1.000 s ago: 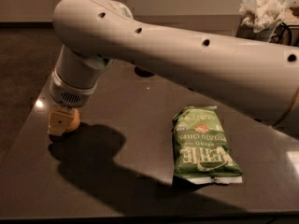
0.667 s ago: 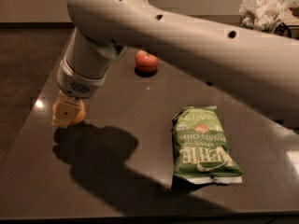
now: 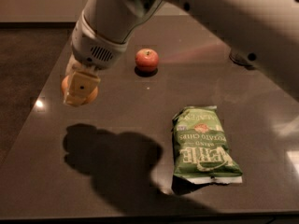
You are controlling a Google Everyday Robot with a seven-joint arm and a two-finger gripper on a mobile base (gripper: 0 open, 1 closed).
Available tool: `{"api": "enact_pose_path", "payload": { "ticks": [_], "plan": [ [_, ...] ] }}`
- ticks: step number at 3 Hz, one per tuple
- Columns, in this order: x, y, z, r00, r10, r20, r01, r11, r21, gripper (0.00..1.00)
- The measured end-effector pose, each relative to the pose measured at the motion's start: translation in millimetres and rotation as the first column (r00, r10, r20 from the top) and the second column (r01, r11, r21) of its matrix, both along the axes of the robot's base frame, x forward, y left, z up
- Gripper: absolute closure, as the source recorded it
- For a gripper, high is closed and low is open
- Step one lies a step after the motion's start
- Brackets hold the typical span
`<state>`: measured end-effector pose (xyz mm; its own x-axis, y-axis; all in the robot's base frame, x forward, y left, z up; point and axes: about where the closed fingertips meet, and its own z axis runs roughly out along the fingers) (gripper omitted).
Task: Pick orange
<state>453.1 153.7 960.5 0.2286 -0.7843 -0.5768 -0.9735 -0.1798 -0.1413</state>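
The table (image 3: 261, 106) carries the apple and chip bag. The arm (image 3: 210, 13) crosses the upper view and has swung upward since the earlier frame, fully exposing the apple. The chip bag (image 3: 203, 146) lies flat, below and right of the jaws, position unchanged. The gripper (image 3: 78, 90) is at the left, higher than before, jaws clenched on the orange (image 3: 93, 96), which is held between them and above their shadow (image 3: 117, 162). The apple (image 3: 146, 59) stands right of and above the jaws, well apart.
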Motion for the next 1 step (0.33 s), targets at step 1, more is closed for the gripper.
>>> {"api": "enact_pose_path", "payload": {
  "ticks": [1],
  "plan": [
    [-2.3, -2.8, 6.5, 0.9999, 0.012, 0.005, -0.012, 1.0, -0.003, 1.0]
  ]
}}
